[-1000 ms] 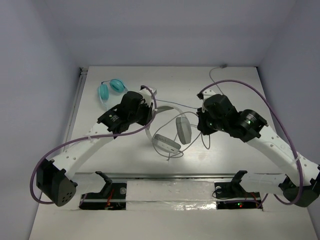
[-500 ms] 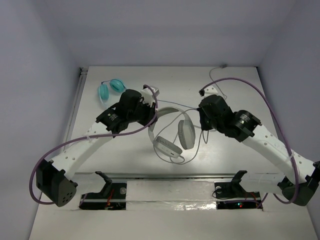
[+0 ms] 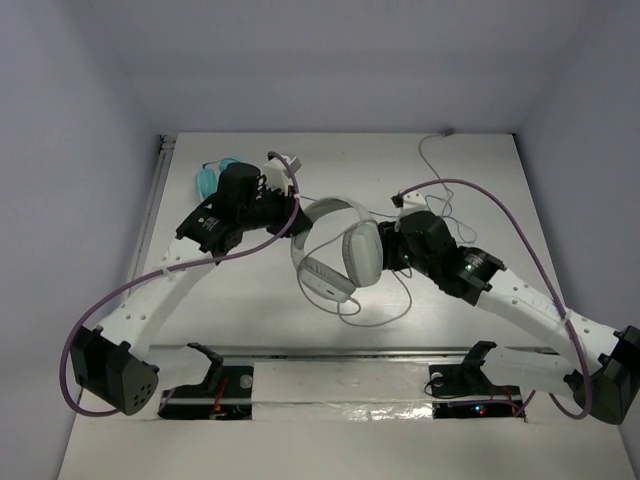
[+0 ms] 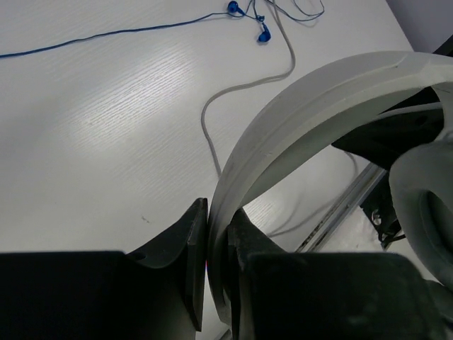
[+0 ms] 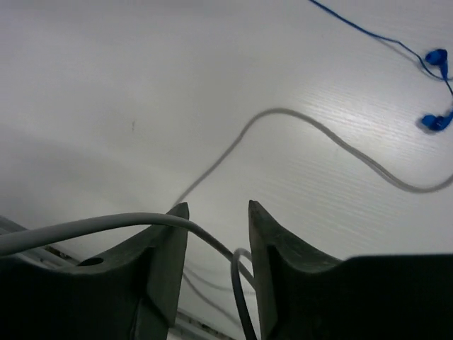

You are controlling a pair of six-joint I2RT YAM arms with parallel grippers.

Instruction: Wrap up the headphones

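Two things have shifted in the last second, and both bear on the wrap. Nearest the arm bases, slack from the thin white cable [image 5: 106,225] now trails in a loop on the table [image 3: 230,310] just below the cups. It hangs out toward the right about as far as before.

Just beyond that loop, the headphones have been swung round. The two oval cups [image 3: 325,281] now sit close together, one facing up toward the overhead camera. They seem to hang clear of the surface rather than rest on it, though from above I cannot be sure.

The right gripper [image 5: 216,212] has come in leftward until it sits just beside the upper cup. Its fingers stand apart; the cable runs over the left one and drops through the gap. It is guiding the cord at most, not pinching it.

Farther back, the left gripper [image 4: 216,241] has risen a little. Its fingers are clamped hard on the headband [image 4: 311,106] and carry the whole set by that arch. Behind its arm, the teal headphones [image 3: 208,180] are now half hidden. Blue earphones [image 5: 433,120] lie on the table beyond the right gripper's fingers.

As I judge it, the set is now held up like a spool with the cord at the feeding hand. The cable already runs across the headphones and around the cups, so the winding has begun.
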